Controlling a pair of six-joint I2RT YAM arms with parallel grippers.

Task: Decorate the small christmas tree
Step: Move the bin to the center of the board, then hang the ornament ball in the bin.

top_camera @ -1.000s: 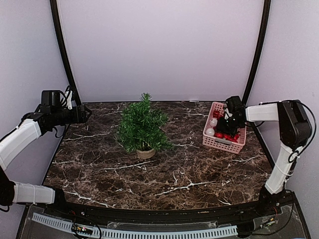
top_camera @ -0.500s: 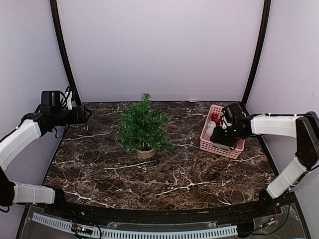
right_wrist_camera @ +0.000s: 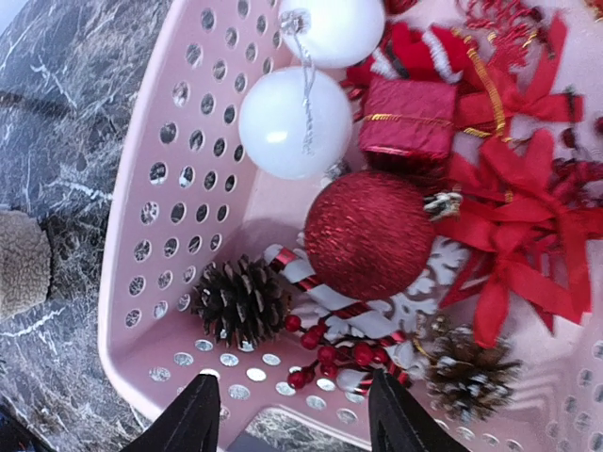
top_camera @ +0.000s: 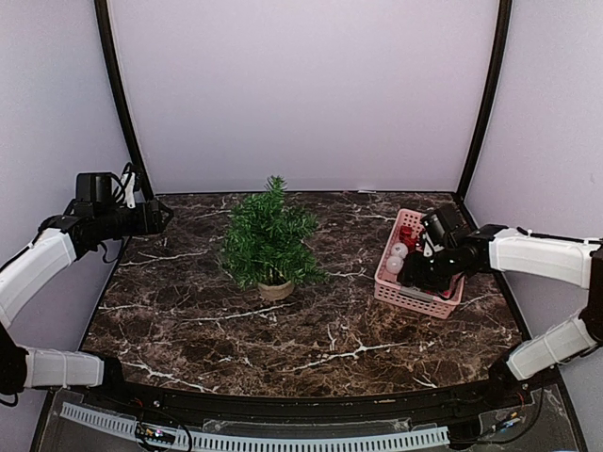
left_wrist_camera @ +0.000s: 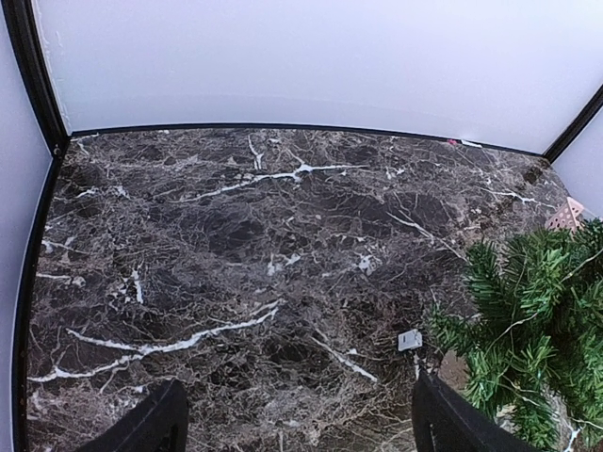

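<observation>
At the bottom of the top view the two arm bases sit at the near edge of the marble table (top_camera: 311, 330). Right of centre, the right gripper (top_camera: 416, 273) reaches down into a pink basket (top_camera: 415, 299) that lies at a slant to the table edge. In the right wrist view its two fingers (right_wrist_camera: 203, 419) stand apart at the bottom of the frame, over the basket's near wall (right_wrist_camera: 179, 169), with nothing clamped between them. Inside lie a pine cone (right_wrist_camera: 240, 301), a red glitter ball (right_wrist_camera: 367, 235), two white balls (right_wrist_camera: 283, 122), a red gift box (right_wrist_camera: 407, 118) and red bows (right_wrist_camera: 518, 235).

In the middle of the top view the tree (top_camera: 268, 240) stands upright on its tan base (top_camera: 275, 290), well apart from the basket; no ornaments show on it.

At the upper left the left gripper (top_camera: 160, 217) hangs over the far left corner, pointing toward the tree, jaws wide and empty. Its wrist view shows bare marble, with the tree at the lower right.
</observation>
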